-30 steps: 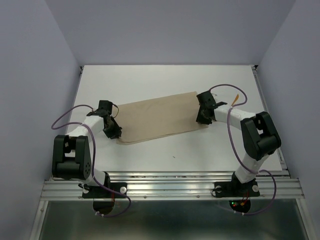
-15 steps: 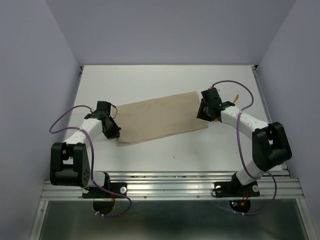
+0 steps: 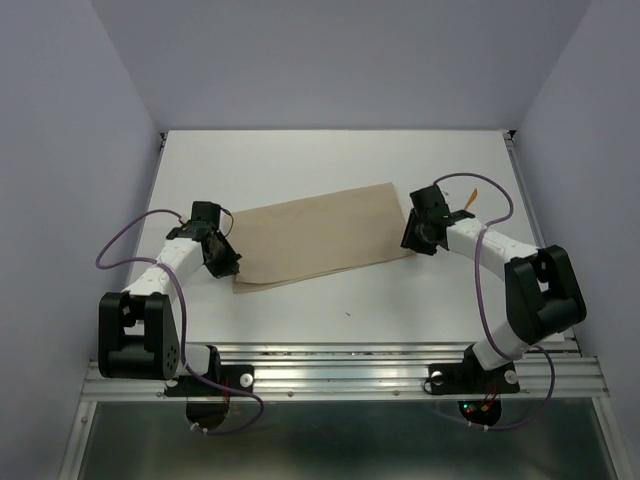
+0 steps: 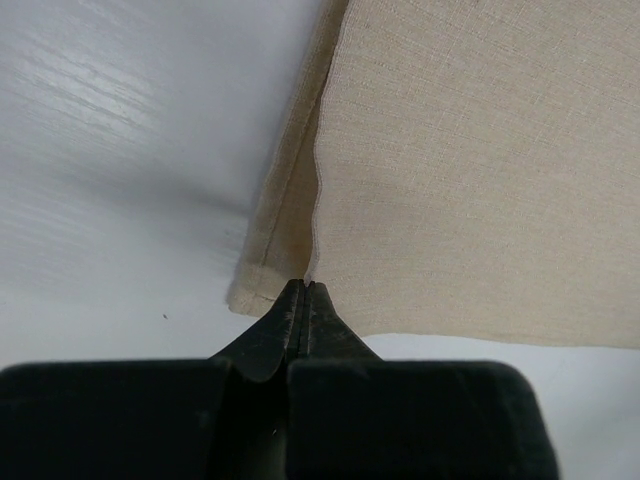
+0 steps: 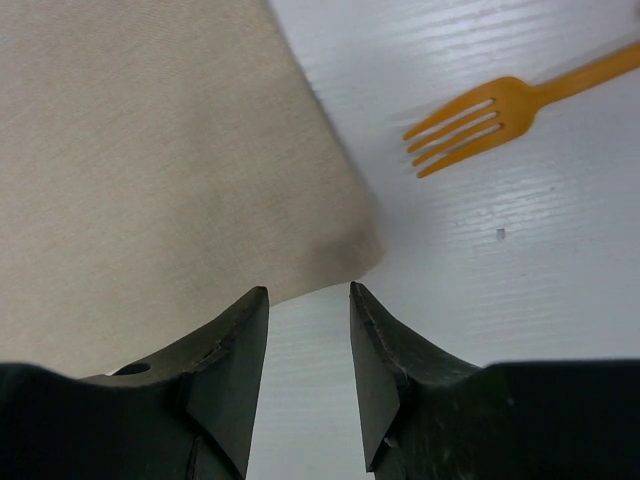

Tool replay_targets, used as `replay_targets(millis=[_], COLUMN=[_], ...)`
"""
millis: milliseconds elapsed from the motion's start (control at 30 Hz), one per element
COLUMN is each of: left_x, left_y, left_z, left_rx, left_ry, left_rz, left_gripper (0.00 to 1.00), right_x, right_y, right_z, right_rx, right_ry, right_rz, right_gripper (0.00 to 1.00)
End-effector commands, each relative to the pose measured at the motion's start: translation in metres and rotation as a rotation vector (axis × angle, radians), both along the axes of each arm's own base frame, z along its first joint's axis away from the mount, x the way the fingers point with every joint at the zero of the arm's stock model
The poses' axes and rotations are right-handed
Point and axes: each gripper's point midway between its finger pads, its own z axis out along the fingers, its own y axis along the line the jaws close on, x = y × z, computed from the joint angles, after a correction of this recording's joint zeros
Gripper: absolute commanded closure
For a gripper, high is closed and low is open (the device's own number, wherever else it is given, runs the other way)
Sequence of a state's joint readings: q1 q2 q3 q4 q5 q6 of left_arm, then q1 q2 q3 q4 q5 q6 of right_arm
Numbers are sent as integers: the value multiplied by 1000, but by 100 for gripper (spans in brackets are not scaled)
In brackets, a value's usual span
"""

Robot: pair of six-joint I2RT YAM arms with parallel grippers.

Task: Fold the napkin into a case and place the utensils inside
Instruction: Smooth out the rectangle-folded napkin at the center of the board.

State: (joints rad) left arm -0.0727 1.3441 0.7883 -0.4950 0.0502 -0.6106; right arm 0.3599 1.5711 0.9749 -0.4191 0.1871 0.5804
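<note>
The left fingers [image 4: 285,325] are pressing fully together at the left near corner of the napkin [image 3: 320,235], right on its top layer's edge (whether any cloth is caught, I cannot tell). The napkin is lying folded, a slanted band on the surface [image 3: 330,160]. The right fingers [image 5: 232,345] are standing partly apart, empty, just short of its right near corner, with a fork [image 5: 480,120] near. Lifting now is risking a one-sided pull, skewing the fold or dragging cloth onto the fork.
</note>
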Motion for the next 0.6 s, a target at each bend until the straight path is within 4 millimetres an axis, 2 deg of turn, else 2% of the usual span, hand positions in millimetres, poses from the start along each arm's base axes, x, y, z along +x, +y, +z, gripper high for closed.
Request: replay_targets(millis=[0, 167, 400, 567], left_x=[4, 0, 1, 1], left_y=[-5, -5, -5, -5], left_z=[8, 5, 7, 6], left_rx=[-17, -17, -17, -19], left_ry=[-22, -16, -23, -22], left_rz=[-9, -12, -17, -18], left_gripper=[100, 100, 100, 100], right_x=[-9, -5, 7, 12], right_y=[-11, -22, -20, -18], right_z=[-11, -15, -21, -26], right_rx=[4, 58, 82, 90], right_ry=[32, 25, 27, 29], right_rz=[-31, -85, -71, -80], right_gripper=[56, 56, 57, 66])
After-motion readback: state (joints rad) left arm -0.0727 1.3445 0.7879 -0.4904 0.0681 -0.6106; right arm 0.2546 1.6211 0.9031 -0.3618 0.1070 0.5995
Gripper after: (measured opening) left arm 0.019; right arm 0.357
